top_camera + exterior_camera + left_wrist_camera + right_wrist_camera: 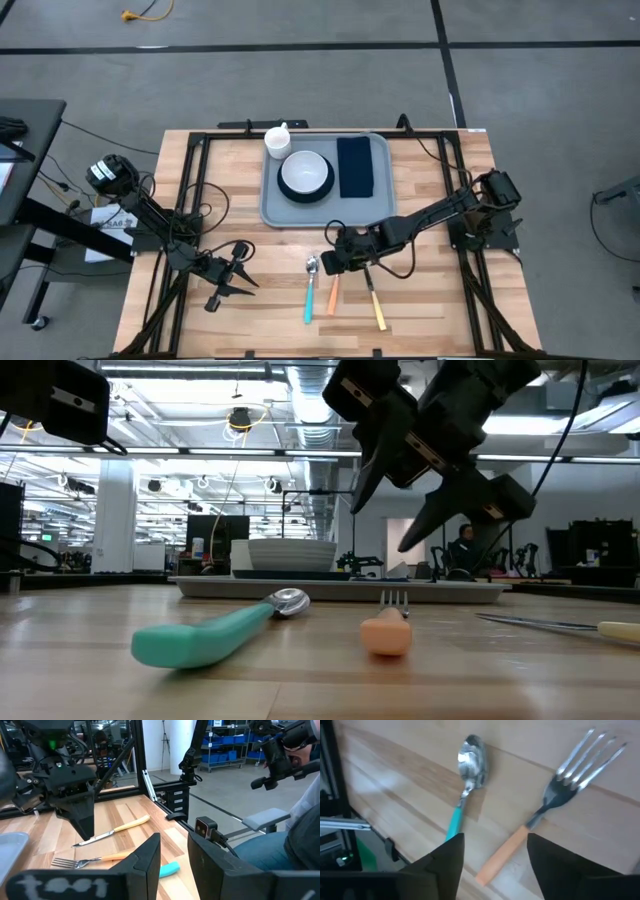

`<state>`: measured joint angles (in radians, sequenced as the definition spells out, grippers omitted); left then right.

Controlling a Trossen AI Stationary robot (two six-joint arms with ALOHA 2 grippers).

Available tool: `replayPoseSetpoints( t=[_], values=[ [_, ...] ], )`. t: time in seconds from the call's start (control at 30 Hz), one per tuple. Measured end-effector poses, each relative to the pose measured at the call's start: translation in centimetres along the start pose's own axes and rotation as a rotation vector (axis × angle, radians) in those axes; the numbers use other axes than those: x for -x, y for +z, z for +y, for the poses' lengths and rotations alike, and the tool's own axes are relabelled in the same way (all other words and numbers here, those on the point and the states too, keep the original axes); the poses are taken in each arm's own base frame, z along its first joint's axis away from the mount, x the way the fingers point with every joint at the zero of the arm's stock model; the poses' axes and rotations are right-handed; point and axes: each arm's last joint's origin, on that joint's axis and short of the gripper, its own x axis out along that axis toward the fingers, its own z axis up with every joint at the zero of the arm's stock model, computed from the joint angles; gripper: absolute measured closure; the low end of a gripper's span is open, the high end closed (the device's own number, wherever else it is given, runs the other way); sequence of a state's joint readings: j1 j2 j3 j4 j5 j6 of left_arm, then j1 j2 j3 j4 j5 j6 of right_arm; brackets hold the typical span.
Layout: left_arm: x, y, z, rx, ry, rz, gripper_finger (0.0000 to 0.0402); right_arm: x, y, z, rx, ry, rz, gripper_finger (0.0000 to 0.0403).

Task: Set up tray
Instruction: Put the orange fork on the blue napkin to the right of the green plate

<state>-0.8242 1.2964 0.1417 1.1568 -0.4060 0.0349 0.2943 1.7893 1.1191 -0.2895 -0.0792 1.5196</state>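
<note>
The grey-blue tray [275, 205] lies at the far middle of the table. It holds a white bowl [305, 173], a white cup [278, 140] and a dark navy folded napkin [355, 167]. Nearer lie a teal-handled spoon [310, 290], an orange-handled fork [334, 290] and a yellow-handled knife [376, 303], all flat on the wood. My right gripper [330, 262] hangs open just above the spoon bowl and the fork tines. In its wrist view, the right gripper [495, 865] has the fork handle [502, 855] between its fingers, untouched. My left gripper [245, 268] waits open at the near left.
Black frame rails [190, 190] run along the table's left, right and far sides. The low view shows the right gripper [385, 525] raised over the fork [385, 628], with the tray [350, 588] behind. A seated person [295, 820] is beyond the table's near edge.
</note>
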Motion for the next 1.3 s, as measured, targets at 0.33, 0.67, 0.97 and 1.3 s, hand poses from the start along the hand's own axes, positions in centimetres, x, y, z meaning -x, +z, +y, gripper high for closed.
replayPoseSetpoints(
  t=[0.33,0.67,0.97,1.3],
  values=[
    [0.0,0.0,0.0,0.000,0.000,0.000,0.0315,0.0,0.0,-0.6,-0.005,-0.059,-0.013,0.0179],
    [0.0,0.0,0.0,0.000,0.000,0.000,0.0315,-1.2,-0.1,-1.0,-0.014,-0.090,-0.027,0.0188],
    [0.0,-0.2,0.0,-0.007,0.000,0.016,0.0315,-2.6,-0.4,-1.1,-0.008,-0.076,-0.016,0.0188],
    [0.0,-0.2,0.0,-0.006,-0.001,0.017,0.0315,-2.6,-0.4,-1.5,-0.016,-0.113,-0.041,0.0188]
  ],
)
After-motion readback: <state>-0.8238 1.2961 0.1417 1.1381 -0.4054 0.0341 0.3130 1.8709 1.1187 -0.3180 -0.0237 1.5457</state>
